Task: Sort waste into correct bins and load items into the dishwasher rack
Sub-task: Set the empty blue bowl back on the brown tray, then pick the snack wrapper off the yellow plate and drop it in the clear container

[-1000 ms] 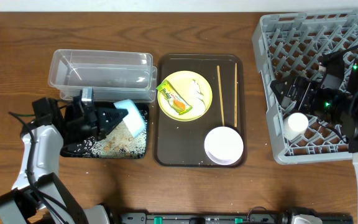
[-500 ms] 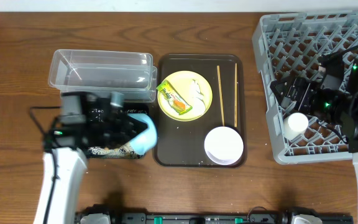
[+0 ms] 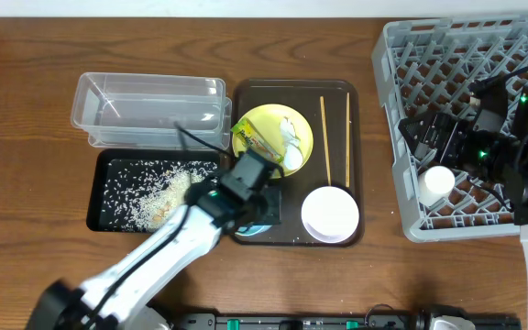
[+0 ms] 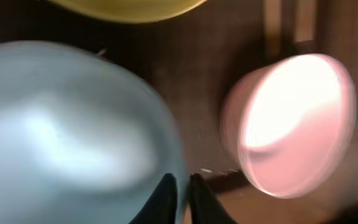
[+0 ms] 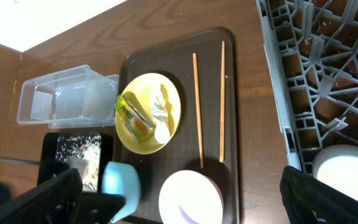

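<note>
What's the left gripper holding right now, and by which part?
The left gripper holds the light blue bowl, pinched at its rim.

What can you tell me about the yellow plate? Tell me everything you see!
The plate is round and yellow-green, smooth and shiny like plastic, with a slightly raised rim. It lies flat on the dark brown tray, apart from the two chopsticks beside it. It is not clean: a green-yellow snack wrapper and a crumpled white scrap lie on it.
</note>
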Controlling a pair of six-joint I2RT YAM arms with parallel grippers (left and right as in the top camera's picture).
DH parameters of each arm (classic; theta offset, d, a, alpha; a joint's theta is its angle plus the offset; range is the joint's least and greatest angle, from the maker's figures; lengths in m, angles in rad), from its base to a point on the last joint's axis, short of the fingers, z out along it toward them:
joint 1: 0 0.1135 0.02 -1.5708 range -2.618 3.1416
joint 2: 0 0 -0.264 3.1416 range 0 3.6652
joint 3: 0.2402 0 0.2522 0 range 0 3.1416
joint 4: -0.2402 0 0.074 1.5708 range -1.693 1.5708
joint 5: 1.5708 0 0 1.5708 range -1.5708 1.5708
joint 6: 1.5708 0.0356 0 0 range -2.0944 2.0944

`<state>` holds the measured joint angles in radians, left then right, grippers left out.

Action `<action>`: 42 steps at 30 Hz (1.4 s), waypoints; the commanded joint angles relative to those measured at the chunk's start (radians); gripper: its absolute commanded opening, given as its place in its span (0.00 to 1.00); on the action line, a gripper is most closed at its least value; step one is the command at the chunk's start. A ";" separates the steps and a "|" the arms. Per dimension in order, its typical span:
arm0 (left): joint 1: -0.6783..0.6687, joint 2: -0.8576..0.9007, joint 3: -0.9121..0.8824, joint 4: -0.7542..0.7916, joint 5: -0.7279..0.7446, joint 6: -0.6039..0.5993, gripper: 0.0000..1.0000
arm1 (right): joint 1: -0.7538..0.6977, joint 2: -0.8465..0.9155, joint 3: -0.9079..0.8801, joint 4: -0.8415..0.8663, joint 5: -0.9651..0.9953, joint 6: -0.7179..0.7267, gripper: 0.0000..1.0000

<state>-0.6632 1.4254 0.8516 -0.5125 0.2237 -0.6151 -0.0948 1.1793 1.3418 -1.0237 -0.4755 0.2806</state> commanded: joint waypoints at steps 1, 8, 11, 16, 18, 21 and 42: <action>-0.001 0.062 0.045 -0.013 -0.069 -0.026 0.25 | 0.008 -0.010 0.010 0.003 -0.011 -0.001 0.99; -0.001 0.071 0.303 -0.211 -0.142 0.045 0.51 | 0.008 -0.010 0.010 0.018 -0.011 -0.001 0.99; 0.002 0.073 0.392 -0.225 -0.231 0.109 0.57 | 0.008 -0.010 0.010 0.030 -0.011 0.000 0.99; 0.047 0.137 0.410 -0.156 -0.319 0.174 0.59 | 0.008 -0.010 0.010 0.037 -0.011 0.000 0.99; 0.075 0.203 0.413 -0.128 -0.304 0.171 0.60 | 0.008 -0.010 0.010 0.037 -0.011 0.000 0.99; 0.105 0.318 0.439 -0.094 -0.247 0.165 0.60 | 0.008 -0.010 0.010 0.036 -0.011 0.000 0.99; 0.131 0.594 0.558 -0.063 -0.282 0.101 0.06 | 0.008 -0.010 0.010 0.011 -0.012 0.003 0.99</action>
<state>-0.5377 2.0338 1.3666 -0.5453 -0.0494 -0.5003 -0.0948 1.1793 1.3418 -1.0103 -0.4759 0.2810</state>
